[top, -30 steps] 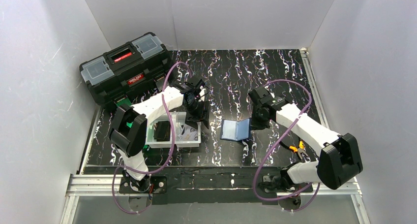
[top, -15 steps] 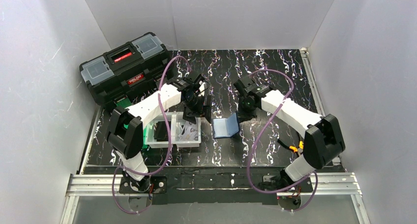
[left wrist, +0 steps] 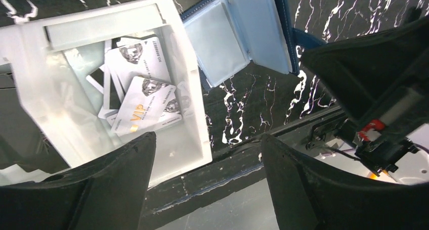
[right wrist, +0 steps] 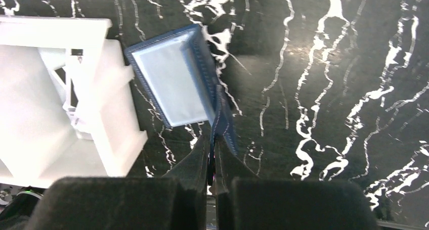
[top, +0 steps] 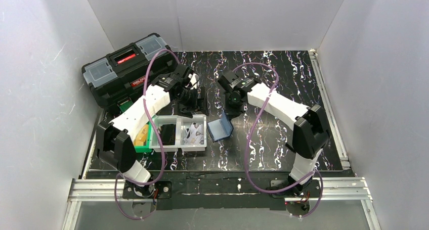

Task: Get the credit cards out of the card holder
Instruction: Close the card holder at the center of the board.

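Swinging left over the marbled counter (top: 298, 83) since a second ago, the right arm (top: 273, 102) is holding the half-open card holder (right wrist: 174, 81) just beside the white tray (left wrist: 101, 25), right pincer (right wrist: 213, 139) clamping one flap, while the left pincer (left wrist: 207, 144) is hovering spread apart by the tray.

White tray (top: 182, 147) flanks card holder (top: 220, 130); toolbox (top: 129, 68) behind.

card holder (top: 219, 131) just right of tray (top: 180, 148), printed slips (top: 192, 133) in tray, toolbox (top: 126, 71) behind
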{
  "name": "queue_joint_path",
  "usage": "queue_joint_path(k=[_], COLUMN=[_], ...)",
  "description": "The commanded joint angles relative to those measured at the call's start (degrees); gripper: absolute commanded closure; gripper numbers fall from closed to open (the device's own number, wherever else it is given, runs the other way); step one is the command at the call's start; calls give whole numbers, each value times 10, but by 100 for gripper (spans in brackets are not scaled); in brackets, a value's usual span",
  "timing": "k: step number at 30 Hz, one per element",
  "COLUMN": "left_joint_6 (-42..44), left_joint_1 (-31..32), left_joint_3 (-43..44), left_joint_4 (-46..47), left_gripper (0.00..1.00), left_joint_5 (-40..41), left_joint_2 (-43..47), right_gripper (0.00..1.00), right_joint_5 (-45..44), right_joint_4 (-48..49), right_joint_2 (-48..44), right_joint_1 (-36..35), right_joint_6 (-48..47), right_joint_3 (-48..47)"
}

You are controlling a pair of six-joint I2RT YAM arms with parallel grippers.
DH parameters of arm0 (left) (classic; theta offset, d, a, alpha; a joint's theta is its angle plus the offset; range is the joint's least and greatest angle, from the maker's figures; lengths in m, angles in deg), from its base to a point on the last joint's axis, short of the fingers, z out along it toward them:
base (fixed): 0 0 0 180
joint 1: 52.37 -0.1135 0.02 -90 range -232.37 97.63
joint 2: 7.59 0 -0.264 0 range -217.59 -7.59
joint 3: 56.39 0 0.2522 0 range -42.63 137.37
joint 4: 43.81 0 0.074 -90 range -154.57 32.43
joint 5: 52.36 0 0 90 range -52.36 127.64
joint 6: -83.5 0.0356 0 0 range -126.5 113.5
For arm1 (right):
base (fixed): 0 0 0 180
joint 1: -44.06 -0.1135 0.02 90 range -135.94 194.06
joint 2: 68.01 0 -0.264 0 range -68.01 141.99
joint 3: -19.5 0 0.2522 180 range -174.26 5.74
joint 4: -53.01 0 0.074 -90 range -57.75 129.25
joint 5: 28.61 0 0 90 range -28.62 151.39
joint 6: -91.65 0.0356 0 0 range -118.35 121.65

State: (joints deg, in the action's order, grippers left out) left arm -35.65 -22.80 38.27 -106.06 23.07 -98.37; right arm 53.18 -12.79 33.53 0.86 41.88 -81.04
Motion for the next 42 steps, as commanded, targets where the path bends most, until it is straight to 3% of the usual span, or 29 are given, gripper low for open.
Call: queue_joint_path(k=[1,6,13,20,33,42], left_joint_6=[7,11,13,11,1,6], left_joint_1=[-23,-45,-53,-54,-54,-54], left_joint_3=[-17,-28,-31,-28,-15,14], left_joint_4=[-23,-28,-32,-37,-29,-33], left_gripper=[26,26,27,28,28,25], left_joint_5=[0,-5,-11,-12,-19,-23], left_joint_2=[58,77,88,92,83,73], right_gripper=[99,99,99,97,49,31], right_joint_5=[9,49,132,137,164,159], right_joint_4=[-17,24,137,165,221,204], right_joint_2=[43,72,80,99,22,-10], right_joint_1=[-27,-43,-44,-23,-9,-4], right_joint_6=[10,30,75,91,51,26], right_joint_3=[-57,-59,16,64,105,75])
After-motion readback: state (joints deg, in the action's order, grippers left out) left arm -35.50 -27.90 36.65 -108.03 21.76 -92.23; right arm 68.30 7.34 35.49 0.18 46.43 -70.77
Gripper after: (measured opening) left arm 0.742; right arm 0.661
